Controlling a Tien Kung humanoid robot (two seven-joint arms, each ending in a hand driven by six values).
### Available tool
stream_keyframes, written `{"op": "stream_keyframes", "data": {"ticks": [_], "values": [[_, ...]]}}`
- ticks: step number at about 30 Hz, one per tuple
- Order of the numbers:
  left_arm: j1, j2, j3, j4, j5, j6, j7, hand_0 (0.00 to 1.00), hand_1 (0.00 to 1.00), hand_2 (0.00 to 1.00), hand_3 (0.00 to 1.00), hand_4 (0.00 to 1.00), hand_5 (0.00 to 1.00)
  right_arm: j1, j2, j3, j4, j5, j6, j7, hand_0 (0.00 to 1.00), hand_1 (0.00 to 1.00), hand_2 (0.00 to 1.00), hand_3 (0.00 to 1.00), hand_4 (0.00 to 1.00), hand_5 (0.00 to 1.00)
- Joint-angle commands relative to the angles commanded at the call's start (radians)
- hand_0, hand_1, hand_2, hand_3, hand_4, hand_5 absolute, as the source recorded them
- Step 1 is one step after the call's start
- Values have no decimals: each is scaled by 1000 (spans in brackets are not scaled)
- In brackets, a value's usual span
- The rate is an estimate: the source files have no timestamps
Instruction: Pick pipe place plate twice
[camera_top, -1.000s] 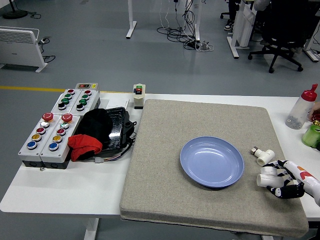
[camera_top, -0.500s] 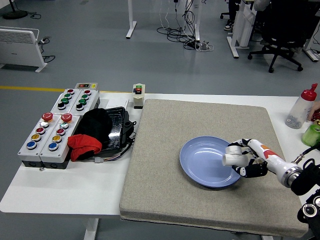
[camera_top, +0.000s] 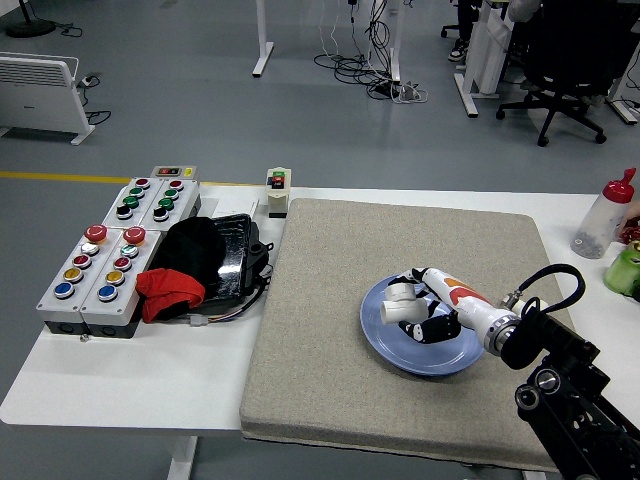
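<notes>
Leftmost on the white table sit 4 grey button boxes and a black and red bundle, well clear of the coarse grey mat. Further right, the glossy blue plate lies under the white plastic pipe fitting, a stubby tee which the right hand grips in curled fingers, just over the plate's left half with its long axis seemingly running across the plate. Releasing calls only for lowering straight down; no left hand shows.
</notes>
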Motion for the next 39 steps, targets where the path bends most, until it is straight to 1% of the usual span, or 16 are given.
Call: {"op": "stream_keyframes", "data": {"ticks": [1, 2, 7, 8, 13, 14, 16, 18, 21, 23, 25, 29, 31, 33, 34, 39], "values": [[0, 0, 0, 0, 0, 0, 0, 692, 667, 681, 611, 248, 998, 4, 0, -6, -13, -1, -3, 0, 697, 702, 712, 739, 557, 137], [0, 0, 0, 0, 0, 0, 0, 692, 666, 681, 612, 250, 998, 6, 0, -12, -22, -3, -6, 0, 872, 826, 941, 860, 642, 208], [1, 0, 0, 0, 1, 0, 0, 692, 666, 681, 612, 250, 998, 18, 0, -37, -60, 2, -9, 0, 872, 826, 941, 860, 642, 208], [1, 0, 0, 0, 2, 0, 1, 692, 666, 681, 612, 250, 998, 19, 0, -40, -66, 1, -7, 1, 998, 943, 998, 998, 770, 290], [2, 0, 0, 0, 1, 0, 0, 692, 666, 681, 612, 250, 998, 5, 0, -21, -58, 42, -28, 45, 998, 943, 998, 998, 770, 290], [2, 0, 0, 0, 2, 0, 0, 692, 665, 681, 612, 251, 998, 4, 0, -18, -55, 45, -26, 47, 998, 969, 998, 998, 806, 245], [1, 0, 0, 0, 2, 0, 1, 692, 665, 681, 612, 251, 998, 2, 0, -7, -49, 51, -32, 50, 998, 969, 998, 998, 806, 245], [1, 0, 0, 0, 2, 0, 1, 692, 665, 681, 612, 251, 998, -3, 0, 21, -41, 57, -61, 59, 998, 969, 998, 998, 806, 245], [0, 0, 0, 0, 4, 1, 1, 691, 665, 681, 611, 251, 998, -6, 0, 77, -40, 49, -129, 63, 998, 953, 998, 998, 799, 251], [0, 0, 0, -1, 5, 1, 1, 691, 665, 681, 611, 251, 998, -3, 0, 128, -51, 34, -167, 55, 998, 953, 998, 998, 799, 251], [0, 0, 0, -1, 4, 1, 1, 691, 665, 681, 611, 251, 998, 3, -6, 183, -74, 12, -185, 36, 998, 953, 998, 998, 799, 251], [0, 1, 0, -1, 7, 1, 2, 691, 664, 681, 611, 252, 998, 8, -24, 258, -113, -21, -179, 17, 998, 949, 998, 991, 782, 260], [1, 0, 0, -1, 6, 1, 2, 691, 664, 681, 611, 252, 998, 3, -38, 303, -140, -45, -154, -4, 998, 949, 998, 991, 782, 260], [2, 0, 0, -1, 7, 1, 3, 691, 664, 681, 611, 252, 998, -1, -42, 325, -150, -66, -137, -16, 998, 940, 998, 979, 769, 266], [2, 0, 0, -1, 7, 1, 4, 691, 664, 681, 611, 252, 998, -7, -46, 343, -159, -80, -119, -26, 998, 940, 998, 979, 769, 266], [4, -2, 0, -1, 8, 1, 5, 691, 663, 681, 611, 252, 998, -34, -62, 362, -181, -82, -98, -29, 998, 937, 998, 974, 766, 276]]}}
